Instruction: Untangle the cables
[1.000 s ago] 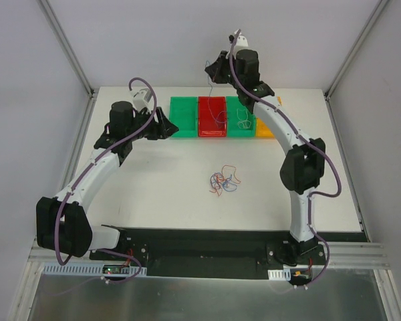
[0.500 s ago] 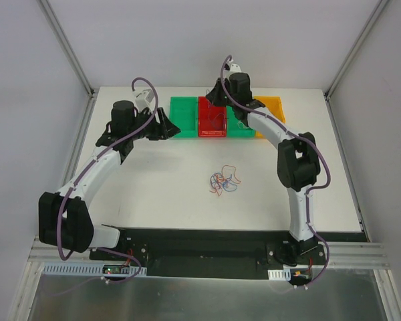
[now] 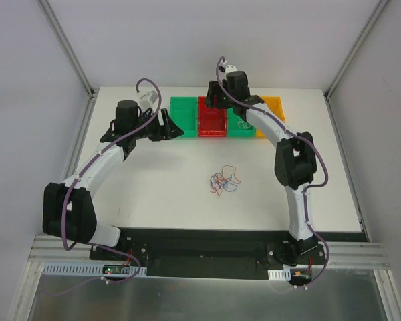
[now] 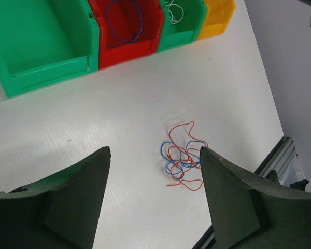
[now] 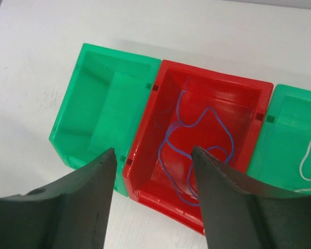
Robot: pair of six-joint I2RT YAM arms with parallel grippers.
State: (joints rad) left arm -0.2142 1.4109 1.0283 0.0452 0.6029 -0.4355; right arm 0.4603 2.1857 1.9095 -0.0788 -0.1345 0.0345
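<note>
While both arms reach toward 12 o'clock, I see four bins in a row along the far edge of the worktop (image 3: 154,194): a green bin (image 3: 183,117), a red bin (image 3: 212,122), a second green bin (image 3: 238,126) and an orange bin (image 3: 273,104). They sit side by side, touching. From above, the right arm crosses over the second green bin and hides part of it and of the orange one. A blue wire (image 5: 205,132) lies curled on the floor of the red bin, and a white wire (image 5: 302,165) lies in the second green bin.

The cables (image 3: 224,182) lie in one loose knot of orange, blue and red loops, flat on the worktop near its middle, a little toward 6 o'clock. They are well apart from the bins.

The left fingers (image 4: 72,197) are spread wide with nothing between them. They hang above the worktop just beside the first green bin, at about 10 o'clock from the knot and well apart from it. Through the left wrist camera the knot shows in the gap between the two tips, nearer the finger at 3 o'clock, with plain white worktop around it.

The right fingers (image 5: 67,202) are also apart and hold nothing. They hang over the red bin, straddling its left wall in the wrist view. The knot lies at 6 o'clock from them, well apart.
</note>
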